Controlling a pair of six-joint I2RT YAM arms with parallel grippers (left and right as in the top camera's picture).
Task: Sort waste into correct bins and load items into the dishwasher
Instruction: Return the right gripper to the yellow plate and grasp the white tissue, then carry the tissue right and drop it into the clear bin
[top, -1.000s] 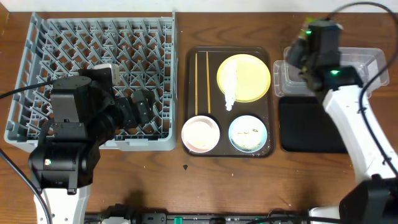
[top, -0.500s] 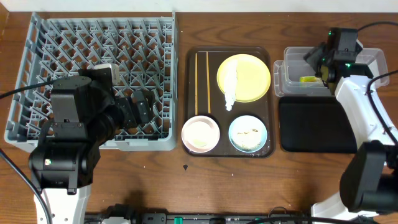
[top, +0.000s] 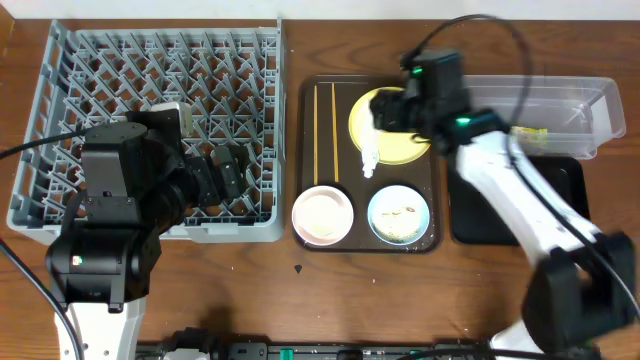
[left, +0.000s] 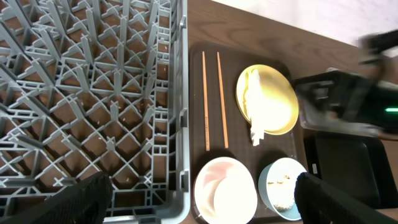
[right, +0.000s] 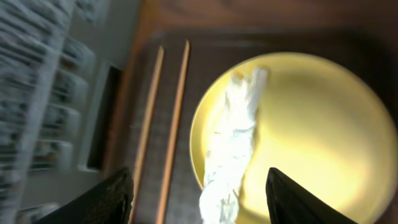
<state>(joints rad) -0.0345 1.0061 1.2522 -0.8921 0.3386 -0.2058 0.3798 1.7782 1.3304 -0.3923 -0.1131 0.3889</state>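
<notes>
Napkin (top: 370, 150) lies on the yellow plate (top: 398, 150) in the brown tray (top: 307, 140) on the tabletop. It is twisted into a strip, its long axis running from mid-plate out over the near rim, roughly parallel to the chopsticks (right: 175, 121). Right pincer (right: 202, 190) hovers above it, open and empty, its fingers straddling the strip's far end across its width, so a straight drop looks workable; the right arm reaches in from the right, wrist tipped downward. Left pincer (top: 225, 172), likewise spread and empty, hangs over the rack (top: 150, 90), well apart from the napkin.
</notes>
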